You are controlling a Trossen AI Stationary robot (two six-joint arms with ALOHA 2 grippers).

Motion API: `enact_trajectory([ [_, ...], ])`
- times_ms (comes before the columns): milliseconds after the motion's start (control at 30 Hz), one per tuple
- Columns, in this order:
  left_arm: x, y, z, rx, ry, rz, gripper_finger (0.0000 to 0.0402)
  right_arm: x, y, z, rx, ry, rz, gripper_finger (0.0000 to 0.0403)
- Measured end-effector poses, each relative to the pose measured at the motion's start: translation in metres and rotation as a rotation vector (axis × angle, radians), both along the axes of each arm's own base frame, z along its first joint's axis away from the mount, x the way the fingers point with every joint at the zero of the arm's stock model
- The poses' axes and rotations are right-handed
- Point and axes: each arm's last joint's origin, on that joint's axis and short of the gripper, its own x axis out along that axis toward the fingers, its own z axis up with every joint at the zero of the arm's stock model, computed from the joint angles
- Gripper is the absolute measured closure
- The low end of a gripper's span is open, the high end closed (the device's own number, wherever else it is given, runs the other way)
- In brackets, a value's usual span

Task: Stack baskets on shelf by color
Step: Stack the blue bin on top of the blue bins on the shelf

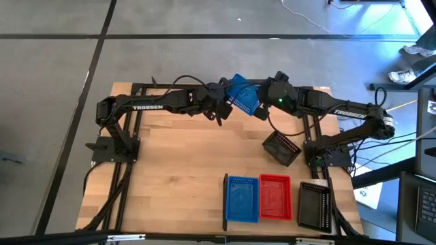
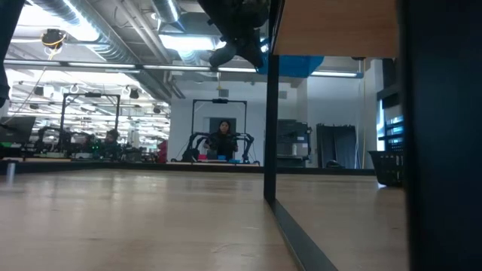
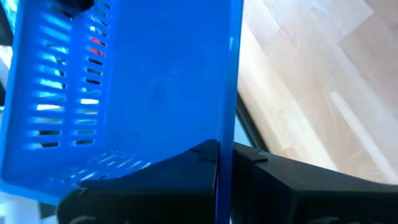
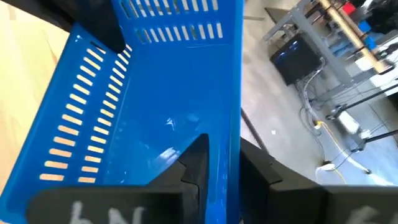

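Above the table's (image 1: 177, 170) far edge, seen from overhead, a blue basket (image 1: 242, 95) hangs between both arms, well behind the blue, red and black baskets on the shelf (image 1: 272, 224). At table height, only its blue underside shows, aloft. From the left wrist, the left tool (image 3: 227, 162) is clamped on 1 thin wall. From the right wrist, the right tool (image 4: 224, 165) is still part open around another wall. It looks light, stiff but flexing; rims are the hold.
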Motion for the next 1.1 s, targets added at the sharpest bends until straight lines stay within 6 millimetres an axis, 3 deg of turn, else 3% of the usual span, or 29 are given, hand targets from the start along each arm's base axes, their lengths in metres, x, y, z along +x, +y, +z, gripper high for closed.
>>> enact_trajectory([
  [200,-0.001,0.000,-0.001,-0.031,-0.015,0.017,0.0401,0.006,-0.001,-0.006,0.054,-0.014,-0.001,0.0394],
  [533,-0.001,0.005,-0.001,-0.031,-0.025,0.030,0.0397,0.007,-0.001,-0.007,0.077,-0.029,-0.005,0.0399],
  [1100,-0.001,0.010,0.003,-0.033,-0.071,0.038,0.0330,0.007,-0.001,-0.007,0.083,-0.035,-0.016,0.0402],
])
